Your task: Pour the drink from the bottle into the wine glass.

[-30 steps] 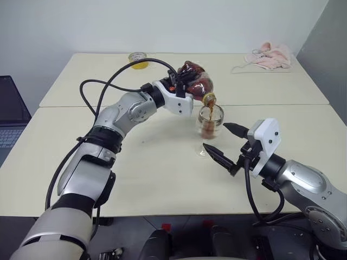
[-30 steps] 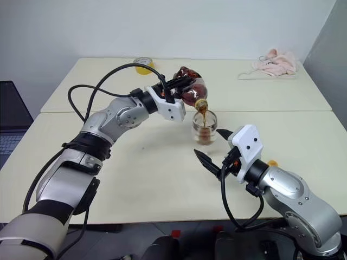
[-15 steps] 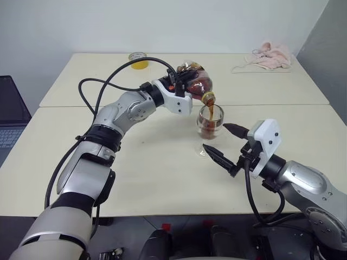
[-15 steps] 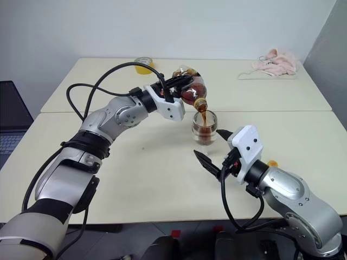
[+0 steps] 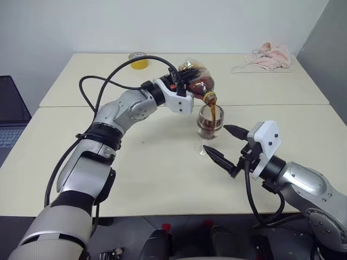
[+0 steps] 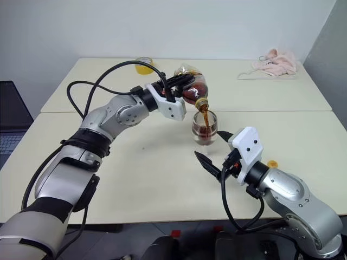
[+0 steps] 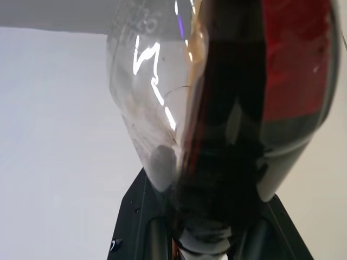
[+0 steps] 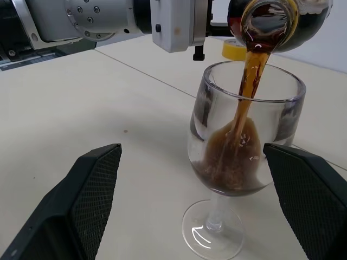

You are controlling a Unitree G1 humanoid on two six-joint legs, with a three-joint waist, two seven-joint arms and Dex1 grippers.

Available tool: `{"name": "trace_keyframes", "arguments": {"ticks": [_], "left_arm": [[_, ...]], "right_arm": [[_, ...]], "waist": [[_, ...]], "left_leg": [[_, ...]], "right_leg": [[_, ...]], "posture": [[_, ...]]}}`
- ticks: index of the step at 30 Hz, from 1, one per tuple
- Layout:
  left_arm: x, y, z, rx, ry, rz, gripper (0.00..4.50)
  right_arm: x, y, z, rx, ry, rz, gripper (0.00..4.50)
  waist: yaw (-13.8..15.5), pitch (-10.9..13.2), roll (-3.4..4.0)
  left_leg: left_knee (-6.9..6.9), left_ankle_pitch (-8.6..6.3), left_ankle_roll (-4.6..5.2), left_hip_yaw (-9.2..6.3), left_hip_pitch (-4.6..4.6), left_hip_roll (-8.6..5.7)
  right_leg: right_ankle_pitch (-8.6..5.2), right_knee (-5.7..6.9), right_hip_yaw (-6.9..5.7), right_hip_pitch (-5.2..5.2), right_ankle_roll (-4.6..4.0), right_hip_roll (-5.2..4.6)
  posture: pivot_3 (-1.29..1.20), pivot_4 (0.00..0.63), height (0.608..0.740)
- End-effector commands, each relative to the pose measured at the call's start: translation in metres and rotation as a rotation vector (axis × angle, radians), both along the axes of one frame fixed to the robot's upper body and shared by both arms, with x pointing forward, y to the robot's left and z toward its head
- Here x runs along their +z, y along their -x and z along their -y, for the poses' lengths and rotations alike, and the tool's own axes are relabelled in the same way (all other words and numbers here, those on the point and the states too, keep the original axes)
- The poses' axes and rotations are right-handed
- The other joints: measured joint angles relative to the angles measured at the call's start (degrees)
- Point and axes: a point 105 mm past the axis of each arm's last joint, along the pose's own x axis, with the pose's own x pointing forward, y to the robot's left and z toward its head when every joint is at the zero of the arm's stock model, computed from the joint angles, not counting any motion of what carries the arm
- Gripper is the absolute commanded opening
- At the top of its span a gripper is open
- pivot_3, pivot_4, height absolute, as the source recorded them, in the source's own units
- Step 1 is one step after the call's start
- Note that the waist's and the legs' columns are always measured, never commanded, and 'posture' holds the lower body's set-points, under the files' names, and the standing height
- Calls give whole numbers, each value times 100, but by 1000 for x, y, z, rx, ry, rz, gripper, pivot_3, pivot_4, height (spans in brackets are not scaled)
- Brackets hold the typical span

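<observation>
Drink (image 8: 245,97) streams at frame centre from the bottle (image 5: 198,82), clenched in the left gripper (image 5: 181,86), into the glass (image 5: 209,123); the right gripper (image 5: 226,145) gapes nearby. Steeper tilt risks overflow.

1. Wine glass (image 5: 209,125) stands upright on the near table (image 5: 152,179), right of centre.
2. Bottle (image 5: 196,82) is tilted at 11 o'clock above the glass, mouth over the rim, held in the left gripper (image 5: 183,81).
3. Drink (image 8: 245,103) falls from the bottle mouth into the bowl and pools in its bottom.
4. Right gripper (image 5: 228,145) sits at 5 o'clock of the glass, apart from it, fingers spread.
5. Cloth (image 5: 267,57) lies on the far table (image 5: 282,86) at 1 o'clock.
6. Tape roll (image 5: 138,59) lies on the far table at 11 o'clock.
7. Laptop (image 5: 12,111) sits beyond the table edge at 9 o'clock.
</observation>
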Motion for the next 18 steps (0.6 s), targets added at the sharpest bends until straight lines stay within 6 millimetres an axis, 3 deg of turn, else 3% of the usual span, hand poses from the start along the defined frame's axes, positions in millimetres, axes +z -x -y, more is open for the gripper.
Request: {"name": "trace_keyframes", "arguments": {"ticks": [1,18], "left_arm": [[23,3,1,-16,27,71,739],[22,1,-1,-5,25,70,739]], "right_arm": [[13,6,-3,19,-13,63,4500],[13,7,-4,19,-14,63,4500]], "waist": [[0,0,0],[0,0,0]], "left_leg": [[0,0,0,0,0,0],[0,0,0,-1,0,-1]], "right_leg": [[0,0,0,0,0,0],[0,0,0,0,0,0]], "posture": [[0,150,740],[0,150,740]]}}
